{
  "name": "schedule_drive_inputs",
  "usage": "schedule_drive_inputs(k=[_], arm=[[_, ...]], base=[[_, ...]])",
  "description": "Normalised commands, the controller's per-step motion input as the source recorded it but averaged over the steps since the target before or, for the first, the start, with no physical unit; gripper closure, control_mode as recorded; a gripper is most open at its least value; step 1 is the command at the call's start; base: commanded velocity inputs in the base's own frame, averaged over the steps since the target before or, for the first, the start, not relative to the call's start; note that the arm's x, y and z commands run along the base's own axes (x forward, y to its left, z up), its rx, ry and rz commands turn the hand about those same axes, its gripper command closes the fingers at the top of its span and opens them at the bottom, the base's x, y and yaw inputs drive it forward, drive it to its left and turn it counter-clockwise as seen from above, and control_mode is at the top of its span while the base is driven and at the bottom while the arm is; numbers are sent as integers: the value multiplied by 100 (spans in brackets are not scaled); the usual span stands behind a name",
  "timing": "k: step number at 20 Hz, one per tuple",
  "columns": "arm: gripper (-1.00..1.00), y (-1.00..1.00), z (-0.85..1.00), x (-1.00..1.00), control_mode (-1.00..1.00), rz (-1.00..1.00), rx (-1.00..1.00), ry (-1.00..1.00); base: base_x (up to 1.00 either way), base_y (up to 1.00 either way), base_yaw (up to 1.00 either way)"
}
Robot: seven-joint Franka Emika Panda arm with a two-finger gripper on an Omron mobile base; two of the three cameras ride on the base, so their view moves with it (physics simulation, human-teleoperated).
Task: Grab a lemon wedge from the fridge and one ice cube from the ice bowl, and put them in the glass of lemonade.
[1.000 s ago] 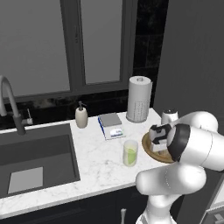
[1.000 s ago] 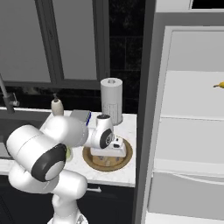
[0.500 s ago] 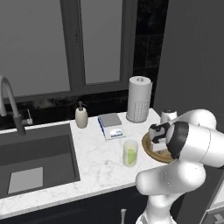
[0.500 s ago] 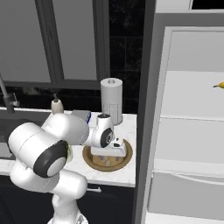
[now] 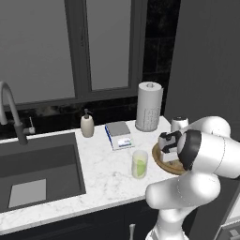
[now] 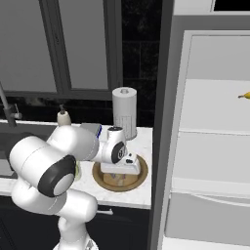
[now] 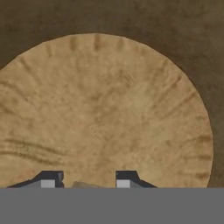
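The ice bowl sits at the right end of the marble counter, just beside the open fridge, and the gripper is lowered into it, pointing straight down at the wooden floor of the bowl. In the hand view the bowl's flat inner base spreads wide and brown, ringed by the darker sloping wall, and the two dark fingertips stand part-way apart with a small pale sliver between them at the bottom edge — too little of it shows to say what it is or whether the tips are touching it, so I cannot tell if the claw is pinching anything. The glass of lemonade stands on the counter just left of the bowl, near the front edge, holding pale liquid with a yellow-green piece in it — it looks like the lemon wedge. Behind it lie a small scale-like block, a soap dispenser and a tall paper-towel roll. The sink basin lies to the left. Inside the fridge, a banana rests on an upper shelf at the far right.
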Motion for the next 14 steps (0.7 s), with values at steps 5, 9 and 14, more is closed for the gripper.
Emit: schedule_drive_inputs(k=[5,9,14], arm=[[100,0,-41,-52,-100,-9,0,0],[100,0,-39,-54,-100,-9,0,0],[100,9,-33,-45,-100,-8,-1,-2]], base=[[0,0,0],[0,0,0],[0,0,0]])
